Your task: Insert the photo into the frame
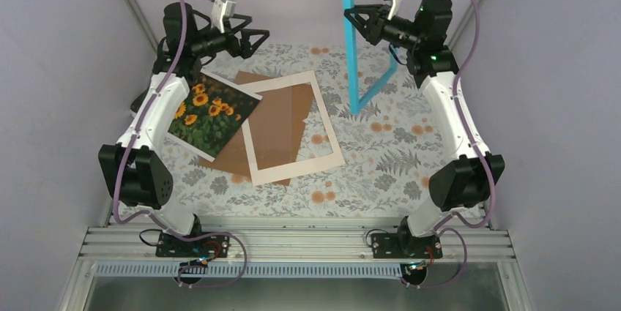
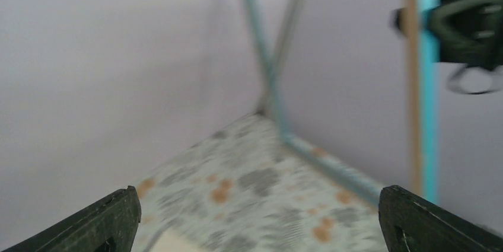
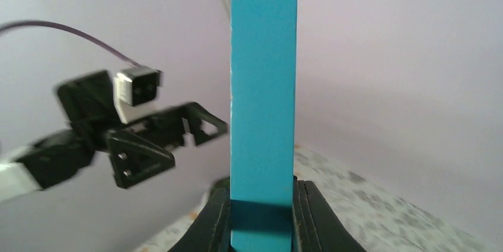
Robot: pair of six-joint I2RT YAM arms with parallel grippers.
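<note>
Your right gripper (image 3: 261, 207) clenched on frame (image 3: 264, 56); its upright bar stands between jaws. Your left gripper (image 1: 258, 40) spread wide, empty; photo (image 1: 209, 113) flat on table (image 1: 381, 172), below jaws, toward arm base.

Cream mat border (image 1: 296, 169): flat on cloth, skewed, opening uncovered.
Brown backing board (image 1: 274, 132): under mat border, showing through its opening, poking out past its far-left corner and near-left edge.
Floral tablecloth (image 1: 381, 157): grey leaves, orange blooms, beneath mat border, spreading out on all sides.
Pale lilac walls (image 1: 556, 69): left, right and far side of mat border.
Aluminium rail (image 1: 293, 241): near side of mat border, well apart.
</note>
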